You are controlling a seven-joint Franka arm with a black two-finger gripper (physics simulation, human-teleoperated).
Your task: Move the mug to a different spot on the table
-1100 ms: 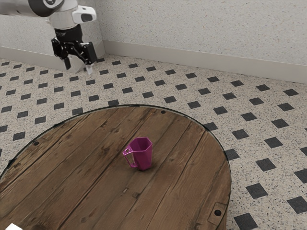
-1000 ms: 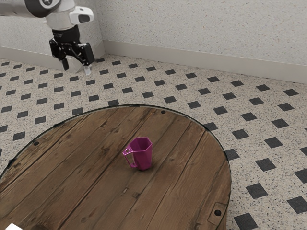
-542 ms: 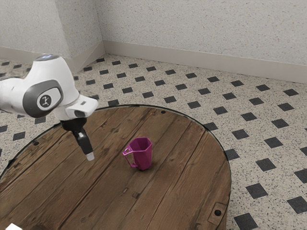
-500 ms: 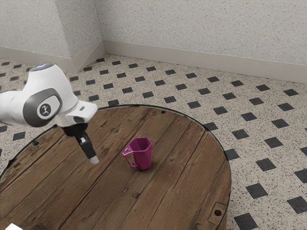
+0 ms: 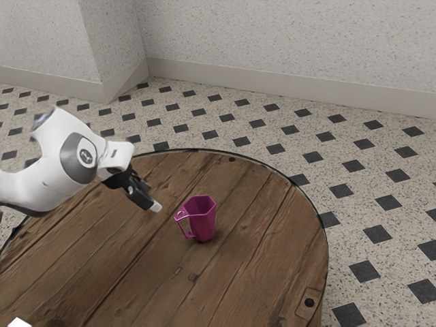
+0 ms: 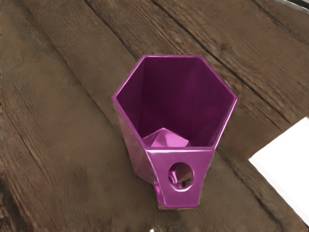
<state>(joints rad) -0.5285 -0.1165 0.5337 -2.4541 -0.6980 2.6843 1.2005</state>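
A magenta hexagonal mug (image 5: 199,218) stands upright on the round wooden table (image 5: 259,279), its handle turned toward the exterior view's left. My gripper (image 5: 154,204) hovers just above the tabletop, to the exterior view's left of the mug and a short gap from its handle. It points at the mug, open and holding nothing. The wrist view looks down into the empty mug (image 6: 176,111); the pierced handle (image 6: 179,181) is on the side nearest my hand.
The table's curved rim (image 5: 310,204) drops to a tiled floor at the back and the exterior view's right. A small white thing (image 5: 16,322) lies at the table's near-left edge. A pale patch (image 6: 285,166) lies beside the mug in the wrist view.
My arm swung down from high at the back left to tabletop height, and my hand has moved toward the mug's handle. The mug has not moved.
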